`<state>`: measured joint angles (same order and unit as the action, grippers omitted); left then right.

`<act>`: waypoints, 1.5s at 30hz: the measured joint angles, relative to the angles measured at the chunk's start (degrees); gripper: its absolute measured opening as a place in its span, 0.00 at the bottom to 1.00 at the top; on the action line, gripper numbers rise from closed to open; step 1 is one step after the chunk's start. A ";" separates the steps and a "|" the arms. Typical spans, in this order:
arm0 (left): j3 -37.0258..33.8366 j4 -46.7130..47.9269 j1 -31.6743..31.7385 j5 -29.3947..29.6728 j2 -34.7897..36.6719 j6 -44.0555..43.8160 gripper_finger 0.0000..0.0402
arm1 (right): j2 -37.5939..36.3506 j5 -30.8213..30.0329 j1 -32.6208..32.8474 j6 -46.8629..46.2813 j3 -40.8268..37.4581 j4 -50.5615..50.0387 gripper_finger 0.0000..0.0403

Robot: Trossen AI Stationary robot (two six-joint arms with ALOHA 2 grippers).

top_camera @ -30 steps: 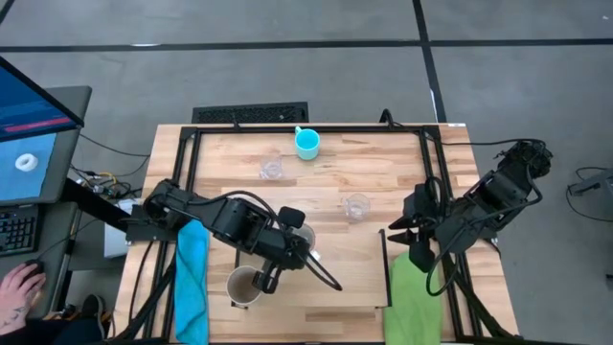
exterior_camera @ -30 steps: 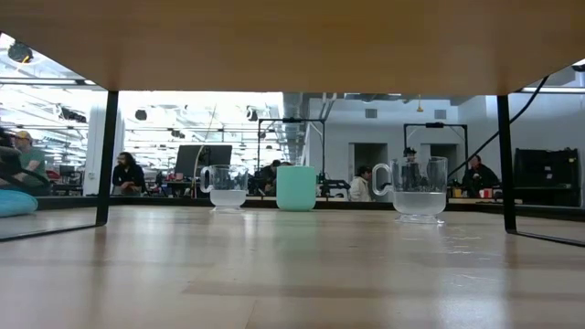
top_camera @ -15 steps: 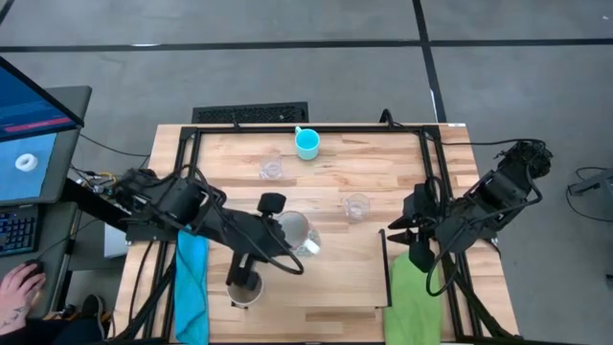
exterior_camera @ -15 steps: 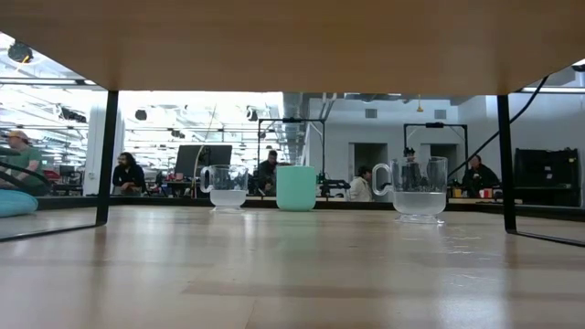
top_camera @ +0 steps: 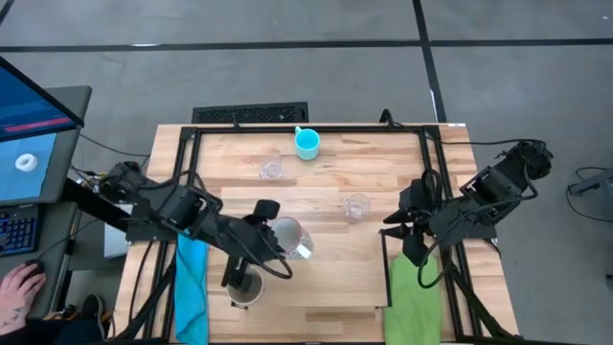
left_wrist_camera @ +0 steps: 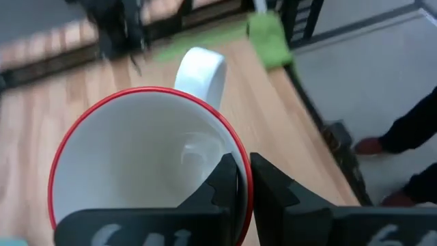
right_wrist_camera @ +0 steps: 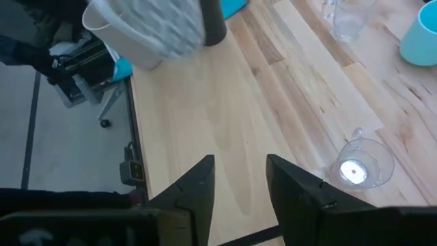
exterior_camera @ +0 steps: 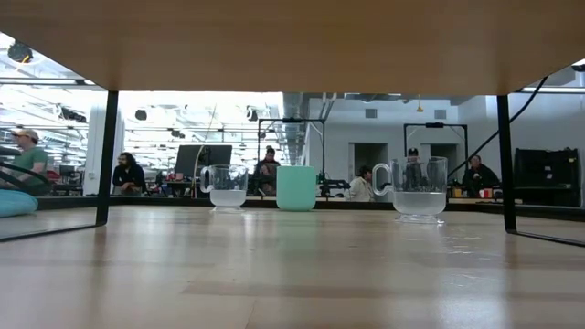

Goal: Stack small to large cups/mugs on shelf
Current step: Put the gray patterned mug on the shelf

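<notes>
My left gripper (top_camera: 276, 228) is shut on a white mug with a red rim (left_wrist_camera: 136, 164), above the light-wood shelf (top_camera: 326, 287), whose underside tops the low view (exterior_camera: 292, 37). The beige mug (top_camera: 245, 287) stands on the shelf near its near edge, partly under my left arm; the black tumbler is hidden. The blue mug (top_camera: 306, 144) and two clear glasses (top_camera: 272, 169) (top_camera: 356, 206) stand upright on the tabletop, also the blue mug (exterior_camera: 296, 187). My right gripper (right_wrist_camera: 239, 195) is open, level above the wood near the table's right side. My left gripper pinches the white mug's rim (left_wrist_camera: 240, 171), one finger (left_wrist_camera: 222, 188) inside the mug and one (left_wrist_camera: 270, 188) outside. The hold is about a quarter-turn round the rim from the handle (left_wrist_camera: 201, 68). The fingers come from above, pointing down. The mug hangs mouth-up, lifted clear of the wood (right_wrist_camera: 147, 27).
A blue cloth (top_camera: 192, 273) hangs at the table's left side and a green cloth (top_camera: 414, 297) at its right. Black rails (top_camera: 386, 268) edge the shelf. A person's hand (top_camera: 19, 287) rests by a keyboard left of the table. People sit far behind in the room (exterior_camera: 123, 174).
My left arm has drawn back toward the table's left and turned at the wrist, so the white mug, mostly covered a second ago, now shows its mouth from above and sits slightly farther left. My right gripper has edged a little toward the table's middle.
</notes>
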<state>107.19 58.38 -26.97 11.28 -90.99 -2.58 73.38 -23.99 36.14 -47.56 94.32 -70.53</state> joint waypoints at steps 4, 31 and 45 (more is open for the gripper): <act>-11.15 -11.35 0.22 -0.10 4.42 -0.89 0.03 | 0.00 0.08 -0.03 -0.02 0.00 0.65 0.38; -2.16 2.73 5.66 -7.60 -8.21 4.51 0.03 | 0.00 0.35 -1.03 0.88 0.00 1.58 0.38; -2.32 5.82 5.98 -8.60 -9.63 3.85 0.03 | 0.00 0.63 -1.03 1.06 0.00 1.60 0.38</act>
<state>104.87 64.20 -20.99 2.69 -100.62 1.28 73.38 -23.36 35.11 -46.50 94.32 -68.93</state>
